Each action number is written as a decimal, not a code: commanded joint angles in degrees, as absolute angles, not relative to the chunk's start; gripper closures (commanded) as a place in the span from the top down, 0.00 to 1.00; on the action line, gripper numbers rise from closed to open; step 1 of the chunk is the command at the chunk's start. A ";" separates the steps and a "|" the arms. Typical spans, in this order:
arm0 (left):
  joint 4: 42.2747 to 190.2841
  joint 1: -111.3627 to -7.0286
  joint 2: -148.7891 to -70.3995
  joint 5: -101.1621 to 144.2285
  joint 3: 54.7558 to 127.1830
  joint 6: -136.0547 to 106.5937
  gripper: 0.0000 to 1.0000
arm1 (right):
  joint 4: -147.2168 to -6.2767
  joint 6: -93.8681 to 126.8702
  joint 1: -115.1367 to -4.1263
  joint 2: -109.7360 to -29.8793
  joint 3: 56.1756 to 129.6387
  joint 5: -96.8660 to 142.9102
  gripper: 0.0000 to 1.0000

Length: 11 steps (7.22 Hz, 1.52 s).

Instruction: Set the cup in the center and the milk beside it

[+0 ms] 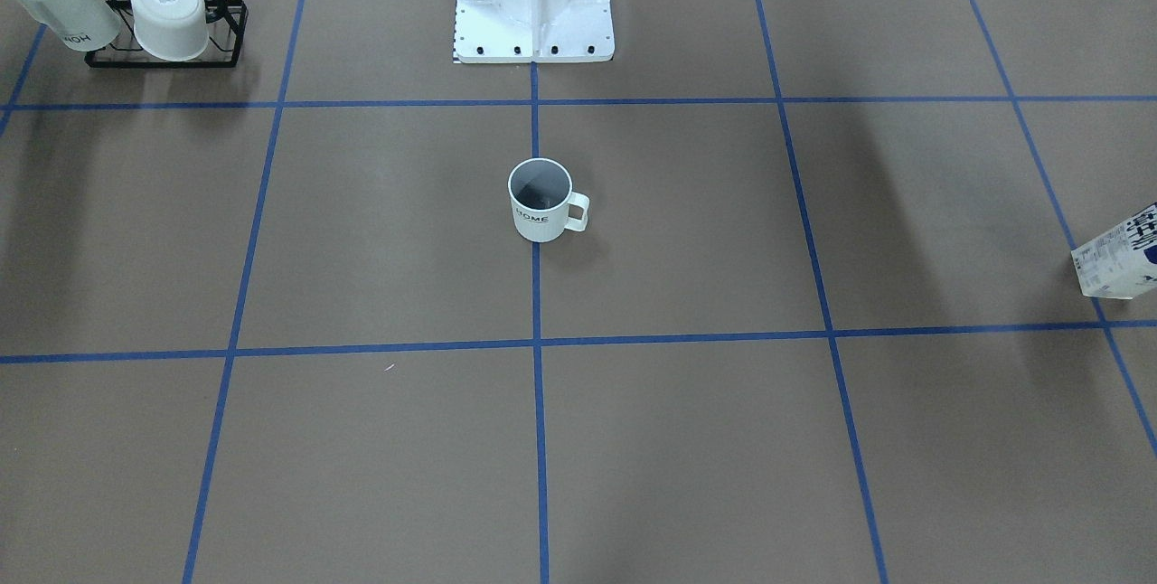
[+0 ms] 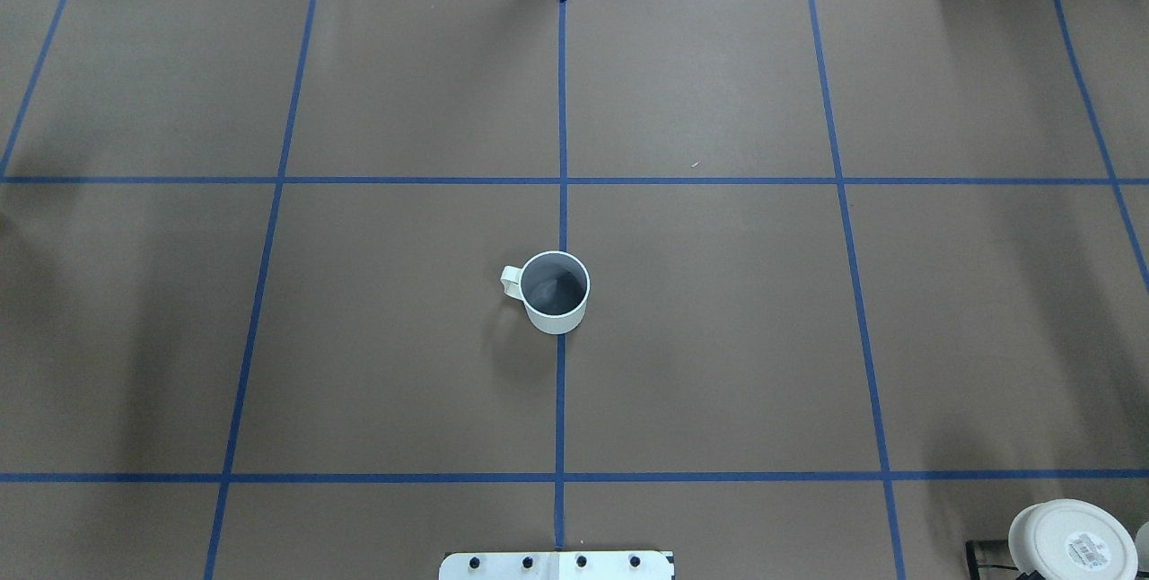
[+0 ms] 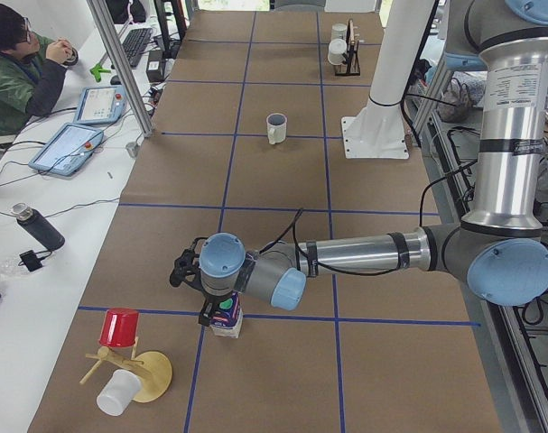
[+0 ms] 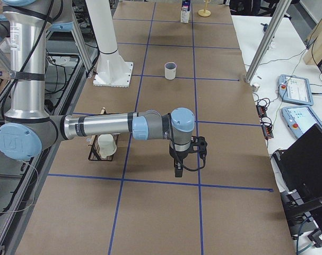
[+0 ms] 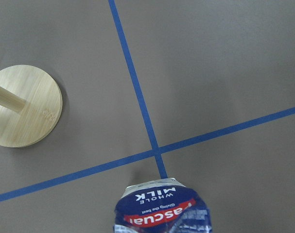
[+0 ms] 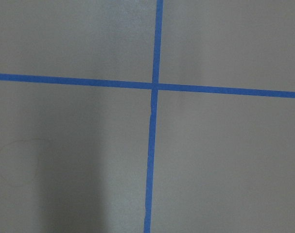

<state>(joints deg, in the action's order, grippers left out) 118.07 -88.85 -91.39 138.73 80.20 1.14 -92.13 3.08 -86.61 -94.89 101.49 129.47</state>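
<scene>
The cup (image 1: 540,200), a small white mug with a dark grey inside and "HOME" on its side, stands upright on the blue tape line at the center (image 1: 536,295); it also shows in the overhead view (image 2: 555,291). The milk (image 3: 227,314), a navy-and-white carton, stands far off at the table's left end, by a tape crossing; its top shows in the left wrist view (image 5: 162,208). My left gripper (image 3: 216,305) hangs right at the carton's top; I cannot tell if it is open or shut. My right gripper (image 4: 177,170) points down over bare table; its state is unclear.
A black rack (image 1: 163,23) with a taller "HOME" mug and a wide white cup stands near the right arm. A wooden mug tree (image 3: 120,361) with a red cup stands close to the milk; its base shows in the left wrist view (image 5: 23,104). An operator (image 3: 16,72) sits beside the table.
</scene>
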 commanded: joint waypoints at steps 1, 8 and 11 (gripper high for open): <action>118.48 -88.33 -91.58 137.47 79.02 1.14 0.99 | -92.11 3.08 -86.57 -94.83 100.90 129.46 1.00; 119.44 -86.76 -91.41 137.46 79.37 -0.26 0.99 | -92.11 2.99 -86.48 -94.92 100.55 129.37 1.00; 120.76 -86.04 -91.41 137.37 79.28 -0.26 0.88 | -92.11 2.99 -86.48 -95.01 100.20 129.29 1.00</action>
<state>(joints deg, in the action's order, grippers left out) 120.36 -86.23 -91.41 137.42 79.35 -0.30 -92.11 2.99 -86.49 -94.99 100.41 129.30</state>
